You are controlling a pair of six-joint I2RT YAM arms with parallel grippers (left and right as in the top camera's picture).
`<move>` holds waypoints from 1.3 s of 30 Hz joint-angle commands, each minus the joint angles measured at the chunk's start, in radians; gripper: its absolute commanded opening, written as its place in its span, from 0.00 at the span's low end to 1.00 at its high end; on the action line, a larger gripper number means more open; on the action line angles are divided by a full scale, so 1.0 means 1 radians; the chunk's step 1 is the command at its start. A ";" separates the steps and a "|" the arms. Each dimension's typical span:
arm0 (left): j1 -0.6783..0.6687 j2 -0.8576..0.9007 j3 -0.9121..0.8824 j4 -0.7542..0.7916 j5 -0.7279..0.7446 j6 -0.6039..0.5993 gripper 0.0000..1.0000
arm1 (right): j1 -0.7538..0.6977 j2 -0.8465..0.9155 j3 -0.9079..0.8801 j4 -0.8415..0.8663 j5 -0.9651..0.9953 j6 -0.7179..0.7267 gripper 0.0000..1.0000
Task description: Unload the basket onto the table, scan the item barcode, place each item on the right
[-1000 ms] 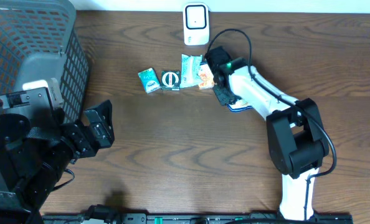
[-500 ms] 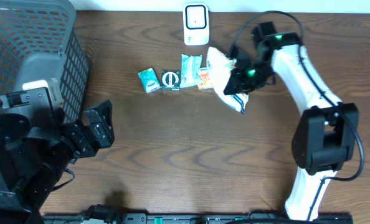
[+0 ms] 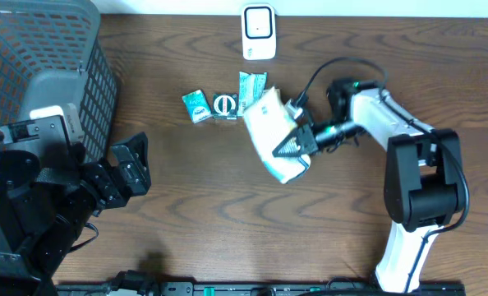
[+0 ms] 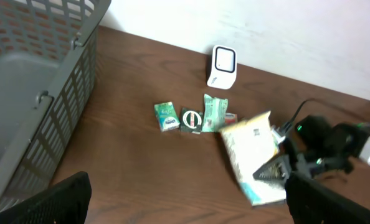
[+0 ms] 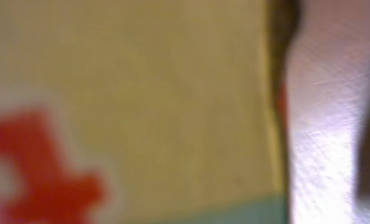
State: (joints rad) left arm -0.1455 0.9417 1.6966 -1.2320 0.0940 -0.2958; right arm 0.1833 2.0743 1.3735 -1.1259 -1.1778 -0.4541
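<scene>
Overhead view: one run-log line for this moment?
right hand: shut on packet | left hand: open, empty | packet apart from scanner

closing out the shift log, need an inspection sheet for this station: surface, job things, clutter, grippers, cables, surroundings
surface: brown wood table
job's things: white packet held tilted in front of the row of packs; white scanner upright at the far edge
clutter: teal pack, dark pack and green pack in a row near the scanner
grippers: left gripper open, holding nothing; right gripper shut on the packet
cables: black cable looping above the right arm
surroundings: grey basket at the left; white wall behind
</scene>
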 commanded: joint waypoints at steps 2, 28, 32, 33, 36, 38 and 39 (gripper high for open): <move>0.005 0.000 0.007 -0.002 -0.013 -0.009 0.98 | -0.022 -0.027 -0.080 0.090 -0.059 0.067 0.05; 0.005 0.000 0.007 -0.002 -0.013 -0.009 0.98 | -0.008 -0.069 0.469 -0.164 0.805 0.493 0.66; 0.005 0.000 0.007 -0.002 -0.013 -0.009 0.98 | 0.044 -0.067 0.425 -0.126 0.912 0.555 0.17; 0.005 0.000 0.007 -0.002 -0.013 -0.009 0.98 | 0.055 -0.066 0.410 -0.109 0.945 0.591 0.14; 0.005 0.000 0.007 -0.002 -0.013 -0.009 0.98 | 0.082 -0.066 0.335 -0.027 0.988 0.668 0.08; 0.005 0.000 0.007 -0.002 -0.013 -0.009 0.98 | 0.095 -0.065 0.280 0.037 0.989 0.686 0.05; 0.005 0.000 0.007 -0.002 -0.013 -0.009 0.98 | 0.101 -0.065 0.250 0.074 0.989 0.686 0.06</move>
State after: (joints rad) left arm -0.1455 0.9413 1.6966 -1.2324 0.0940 -0.2958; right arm 0.2611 2.0136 1.7081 -1.1160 -0.2337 0.1562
